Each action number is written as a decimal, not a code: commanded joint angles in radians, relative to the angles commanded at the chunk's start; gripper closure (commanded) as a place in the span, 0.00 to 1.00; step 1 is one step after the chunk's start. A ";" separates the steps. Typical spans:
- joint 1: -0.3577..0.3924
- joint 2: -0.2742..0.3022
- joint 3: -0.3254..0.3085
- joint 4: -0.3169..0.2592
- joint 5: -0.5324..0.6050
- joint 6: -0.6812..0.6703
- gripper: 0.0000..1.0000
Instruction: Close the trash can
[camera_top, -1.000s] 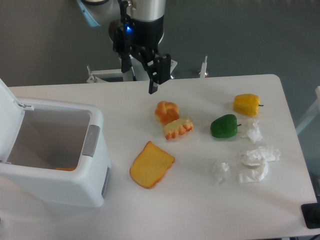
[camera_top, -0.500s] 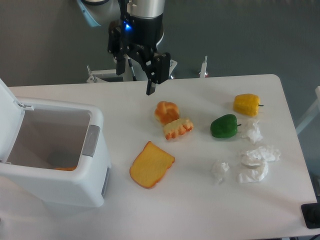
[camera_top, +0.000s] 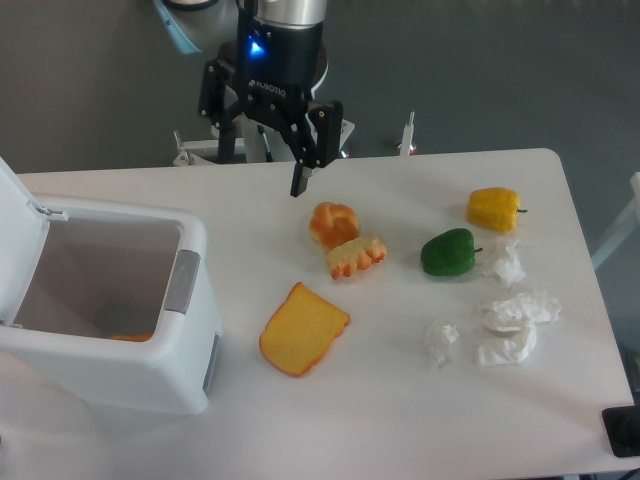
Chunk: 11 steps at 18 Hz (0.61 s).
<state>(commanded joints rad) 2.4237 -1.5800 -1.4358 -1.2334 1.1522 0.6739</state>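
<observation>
Camera: I see the bin (camera_top: 105, 320) at the table's left edge, lid (camera_top: 20, 215) standing open, so nothing is done yet; closing is all left. White boxy body, grey latch (camera_top: 182, 281) on its rim. Gripper (camera_top: 262, 172) hangs well apart at the back, jaws spread, empty.

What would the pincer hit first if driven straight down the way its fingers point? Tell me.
Probably bare table near the back edge. The open pincer holds nothing, and the croissant lies nearer the camera. Depth is uncertain from one view.
</observation>
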 joint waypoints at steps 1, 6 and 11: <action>0.000 0.000 0.000 0.003 -0.012 -0.032 0.00; -0.005 0.003 0.018 0.015 -0.031 -0.172 0.00; -0.008 -0.011 0.029 0.068 -0.224 -0.413 0.00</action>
<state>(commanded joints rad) 2.4160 -1.5907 -1.4067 -1.1658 0.9285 0.2611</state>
